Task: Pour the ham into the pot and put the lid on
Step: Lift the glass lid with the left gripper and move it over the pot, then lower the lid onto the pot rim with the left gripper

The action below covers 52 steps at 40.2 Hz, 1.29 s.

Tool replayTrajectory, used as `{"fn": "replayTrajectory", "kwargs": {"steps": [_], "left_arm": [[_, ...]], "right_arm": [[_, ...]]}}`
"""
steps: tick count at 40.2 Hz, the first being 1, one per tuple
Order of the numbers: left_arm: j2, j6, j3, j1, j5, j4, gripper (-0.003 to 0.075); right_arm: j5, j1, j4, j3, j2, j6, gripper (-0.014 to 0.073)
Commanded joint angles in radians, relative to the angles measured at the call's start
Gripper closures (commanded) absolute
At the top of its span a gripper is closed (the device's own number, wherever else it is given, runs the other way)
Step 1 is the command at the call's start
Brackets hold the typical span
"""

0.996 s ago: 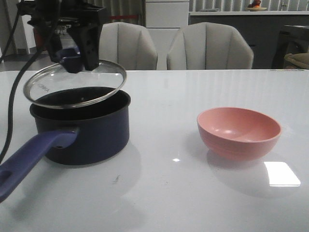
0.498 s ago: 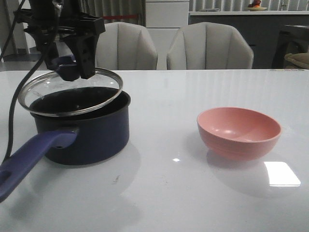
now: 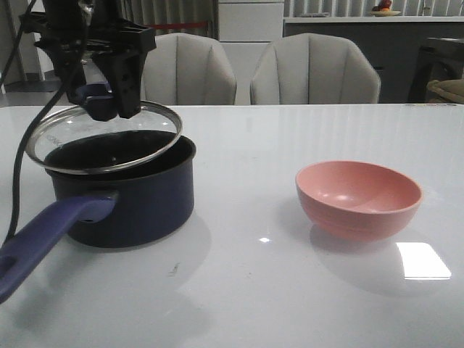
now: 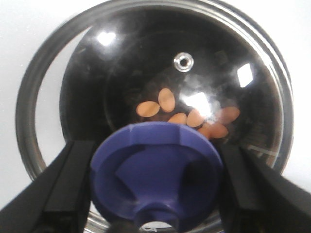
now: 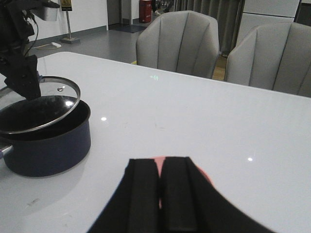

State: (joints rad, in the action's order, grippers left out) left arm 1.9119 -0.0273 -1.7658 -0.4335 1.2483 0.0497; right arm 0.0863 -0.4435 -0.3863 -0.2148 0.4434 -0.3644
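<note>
Lower now than a second ago — the lid [image 3: 105, 138] has dropped toward the pot [image 3: 123, 192], tilted, near edge about touching the rim, not seated. Ham [image 4: 166, 100] lies inside, seen through the glass. Left gripper [image 3: 109, 87] is clamped on the knob [image 4: 156, 174] — the right hold: glass is stiff, slick, breakable. Farther right, the bowl [image 3: 359, 197]; right gripper [image 5: 162, 199] closed, holding nothing.

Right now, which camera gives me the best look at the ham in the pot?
The left wrist view: through the glass lid the ham shows as orange pieces on the pot's black bottom. In the front and right wrist views the pot's wall and the tilted lid hide it.
</note>
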Motion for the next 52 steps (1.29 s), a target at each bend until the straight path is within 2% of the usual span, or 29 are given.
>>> {"fn": "replayTrajectory", "kwargs": {"steps": [1,23,38,52], "left_arm": [[-0.06,0.003,-0.032,-0.001,-0.016,-0.009,0.0444],[-0.006,0.003,-0.032,-0.001,-0.017,-0.023,0.0444],[-0.002,0.003,-0.032,-0.001,-0.097,-0.023,0.0444],[0.022,0.003,-0.032,-0.001,0.023,-0.01,0.0443]], "right_arm": [[0.073,-0.002,0.002,-0.03,0.004,-0.007,0.0446],[0.073,-0.002,0.002,-0.03,0.004,-0.007,0.0446],[0.073,-0.002,0.002,-0.03,0.004,-0.007,0.0446],[0.073,-0.002,0.002,-0.03,0.004,-0.007,0.0446]]}}
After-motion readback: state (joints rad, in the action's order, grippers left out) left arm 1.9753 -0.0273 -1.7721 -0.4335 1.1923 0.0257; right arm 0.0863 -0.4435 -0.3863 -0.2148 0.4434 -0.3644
